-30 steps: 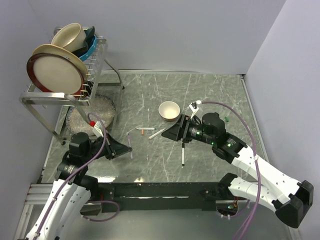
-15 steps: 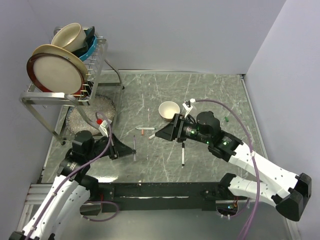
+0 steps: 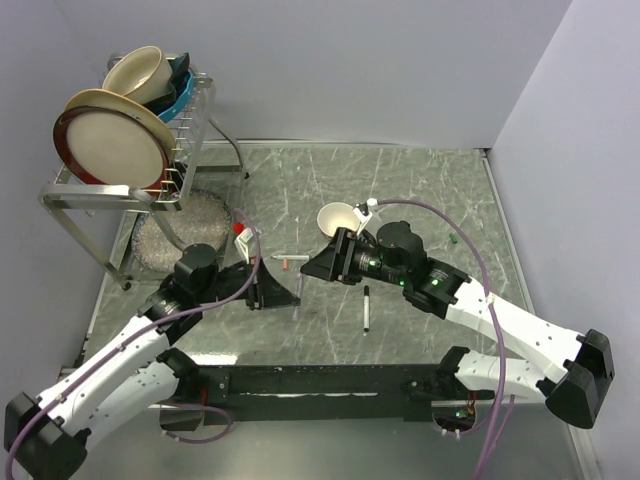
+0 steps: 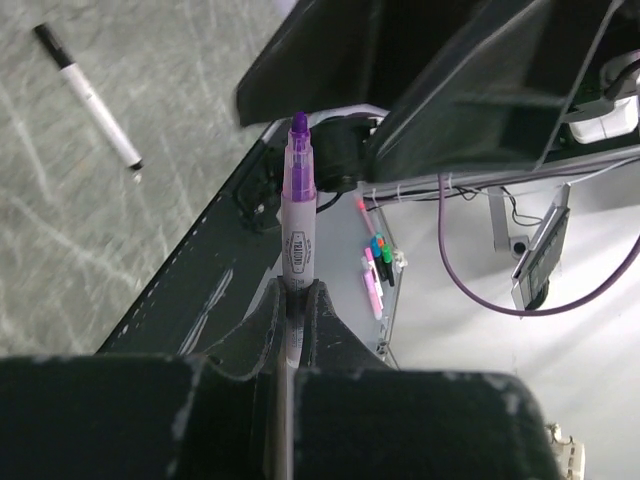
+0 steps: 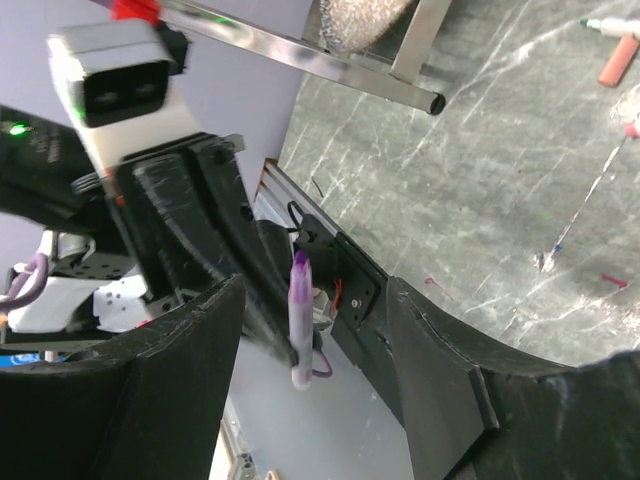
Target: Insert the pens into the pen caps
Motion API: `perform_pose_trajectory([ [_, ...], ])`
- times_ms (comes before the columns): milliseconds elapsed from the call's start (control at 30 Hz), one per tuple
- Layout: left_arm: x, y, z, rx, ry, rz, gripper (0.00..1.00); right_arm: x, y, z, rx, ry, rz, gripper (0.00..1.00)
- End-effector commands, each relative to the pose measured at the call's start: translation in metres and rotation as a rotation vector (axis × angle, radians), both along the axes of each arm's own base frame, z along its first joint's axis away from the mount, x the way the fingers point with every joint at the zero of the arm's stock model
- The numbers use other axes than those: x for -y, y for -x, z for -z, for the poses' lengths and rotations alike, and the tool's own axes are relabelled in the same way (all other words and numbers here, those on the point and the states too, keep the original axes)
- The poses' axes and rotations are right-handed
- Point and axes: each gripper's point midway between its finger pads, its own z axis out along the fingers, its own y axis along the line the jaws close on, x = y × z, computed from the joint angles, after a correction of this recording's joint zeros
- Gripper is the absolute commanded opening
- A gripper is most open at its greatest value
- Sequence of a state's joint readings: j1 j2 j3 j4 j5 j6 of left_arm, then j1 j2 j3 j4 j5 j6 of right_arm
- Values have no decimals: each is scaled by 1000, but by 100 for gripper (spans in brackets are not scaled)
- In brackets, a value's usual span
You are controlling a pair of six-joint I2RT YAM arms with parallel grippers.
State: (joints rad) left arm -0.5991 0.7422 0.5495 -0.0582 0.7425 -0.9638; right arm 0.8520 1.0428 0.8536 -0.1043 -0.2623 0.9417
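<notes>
Three pens: my left gripper clamps the purple pen above the middle of the bench, and my right gripper gapes opposite. The black-tipped pen and third pen lie there. Two caps: red cap beside the third, green cap near the right edge.

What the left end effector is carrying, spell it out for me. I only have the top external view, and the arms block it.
Observer: The left wrist view shows the left end effector shut on a white-barrelled pen, with its purple tip exposed and pointing away from the camera.
Operator: Now report the right one.
Observer: The right wrist view shows the right end effector open, with no cap or pen held between its fingers.
Operator: Give me the alignment.
Observer: In that same view the purple-tipped pen appears framed in the gap between the two open fingers, touching neither.
</notes>
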Motion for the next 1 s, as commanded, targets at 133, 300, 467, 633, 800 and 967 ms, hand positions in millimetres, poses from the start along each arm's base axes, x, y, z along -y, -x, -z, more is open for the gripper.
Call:
perform_pose_trajectory([
  [133, 30, -9, -43, 133, 88, 33, 1, -7, 3, -28, 39, -93, 16, 53],
  [300, 37, -10, -46, 141, 98, 39, 1, -4, 6, -31, 46, -104, 12, 21],
  [467, 41, -9, -48, 140, 110, 56, 17, 0, 7, -40, 77, -120, 14, 0],
  [633, 43, -11, -50, 151, 125, 63, 32, -1, 9, -48, 90, -132, 2, 0],
  [800, 46, -10, -51, 155, 134, 83, 26, -1, 9, -46, 87, -127, 2, 0],
  [967, 50, -6, -51, 151, 147, 123, 13, 1, 8, -48, 93, -125, 15, 0],
])
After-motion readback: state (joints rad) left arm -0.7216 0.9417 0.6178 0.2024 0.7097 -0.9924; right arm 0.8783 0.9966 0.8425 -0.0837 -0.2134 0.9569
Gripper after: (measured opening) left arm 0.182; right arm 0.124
